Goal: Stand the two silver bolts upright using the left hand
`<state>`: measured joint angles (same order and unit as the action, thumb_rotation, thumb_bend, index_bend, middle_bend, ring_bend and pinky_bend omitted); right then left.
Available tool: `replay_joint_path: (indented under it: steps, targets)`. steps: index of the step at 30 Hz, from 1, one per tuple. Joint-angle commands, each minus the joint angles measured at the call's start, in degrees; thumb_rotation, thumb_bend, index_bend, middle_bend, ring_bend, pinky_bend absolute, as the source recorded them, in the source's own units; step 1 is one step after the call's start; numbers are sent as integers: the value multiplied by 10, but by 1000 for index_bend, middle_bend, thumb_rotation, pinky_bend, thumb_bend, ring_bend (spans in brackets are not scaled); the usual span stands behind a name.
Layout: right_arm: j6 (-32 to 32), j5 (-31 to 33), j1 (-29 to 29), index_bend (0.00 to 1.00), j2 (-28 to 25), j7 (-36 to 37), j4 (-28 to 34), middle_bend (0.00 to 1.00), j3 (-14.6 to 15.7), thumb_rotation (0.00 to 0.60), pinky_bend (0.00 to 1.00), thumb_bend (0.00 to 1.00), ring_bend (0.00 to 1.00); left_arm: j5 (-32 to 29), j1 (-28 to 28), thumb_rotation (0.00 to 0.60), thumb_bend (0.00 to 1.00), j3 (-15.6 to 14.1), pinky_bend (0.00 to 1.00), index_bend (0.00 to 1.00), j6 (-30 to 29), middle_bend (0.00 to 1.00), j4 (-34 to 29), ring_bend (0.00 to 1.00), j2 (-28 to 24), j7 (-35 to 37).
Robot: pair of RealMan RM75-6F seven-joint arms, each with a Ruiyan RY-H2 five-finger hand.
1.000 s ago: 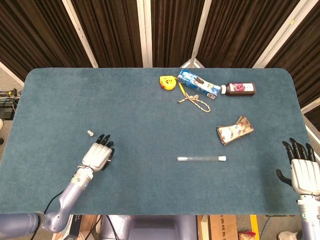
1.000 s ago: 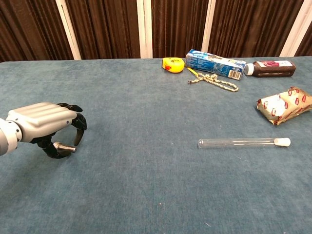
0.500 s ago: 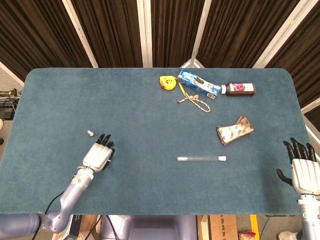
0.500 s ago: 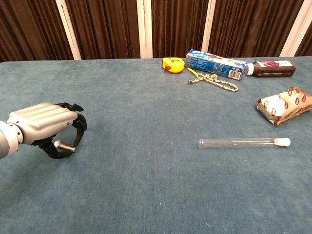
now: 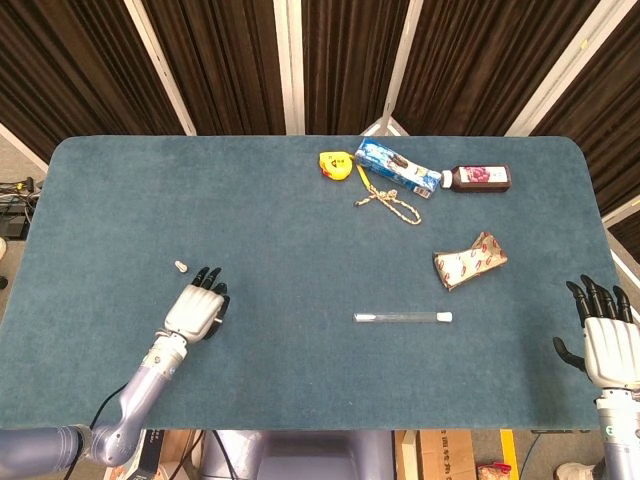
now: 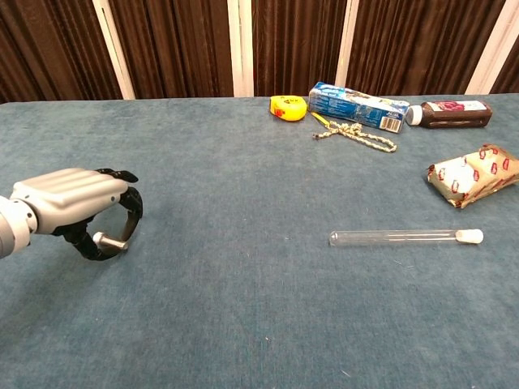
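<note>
My left hand [image 5: 196, 310] [image 6: 75, 210] hovers palm down over the near left of the table. Under its curled black fingers it pinches a silver bolt [image 6: 109, 241], which lies roughly level and points to the right in the chest view. The head view hides most of that bolt beneath the hand. A second small silver bolt [image 5: 181, 266] sits on the cloth just beyond and left of the hand; whether it stands or lies is too small to tell. My right hand [image 5: 602, 338] stays at the table's near right edge, fingers spread, holding nothing.
A clear test tube [image 5: 402, 317] [image 6: 405, 237] lies mid-right. A crumpled wrapper [image 5: 468, 260] [image 6: 472, 175] is beyond it. At the far side are a yellow tape measure [image 5: 334, 165], a blue carton [image 5: 397, 168], a knotted rope [image 5: 389, 204] and a dark bottle [image 5: 480, 178].
The left hand has hardly moved, and the bolt is still in its fingers. The right hand is still.
</note>
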<state>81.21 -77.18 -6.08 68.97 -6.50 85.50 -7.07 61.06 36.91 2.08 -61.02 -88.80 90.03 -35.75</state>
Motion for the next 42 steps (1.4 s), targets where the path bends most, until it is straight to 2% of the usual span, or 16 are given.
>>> replay_joint_path:
  steps: [1, 5, 10, 20, 26, 29, 33, 42]
  targets:
    - [0, -1, 0, 138, 0, 0, 0, 84, 0, 600, 0, 251, 123, 35, -10, 600, 524, 19, 37, 615, -8, 286, -22, 24, -22, 77]
    - [-1, -2, -1, 140, 2, -2, 0, 84, 1, 600, 0, 251, 124, 82, -22, 600, 524, 25, 37, 618, -17, 288, -16, 24, -29, 176]
    - [-1, -3, -1, 141, 2, -4, 1, 84, 2, 600, 0, 251, 124, 127, -33, 600, 524, 27, 37, 624, -11, 289, 27, 24, -26, 323]
    - [-2, -2, -2, 142, 5, -6, -1, 84, 2, 600, 0, 252, 124, 141, -26, 600, 524, 45, 33, 633, 90, 290, 81, 21, -28, 649]
    - [-1, -2, -2, 143, 7, -8, -3, 84, 2, 600, 0, 251, 125, 181, -18, 600, 524, 50, 16, 650, 111, 290, 130, 16, -19, 804]
    - [-1, -2, -2, 144, 8, -8, -4, 84, 1, 600, 0, 251, 127, 212, -18, 600, 524, 44, 10, 658, 96, 290, 162, 13, -7, 858]
    - [-1, -3, -2, 145, 9, -7, -4, 84, 2, 600, 0, 251, 127, 244, -15, 600, 524, 30, 2, 662, 82, 290, 203, 8, 6, 893]
    - [-2, -2, -3, 147, 11, -4, -6, 84, 1, 600, 0, 251, 127, 276, -9, 600, 519, 11, 0, 664, 59, 290, 251, 6, 26, 894]
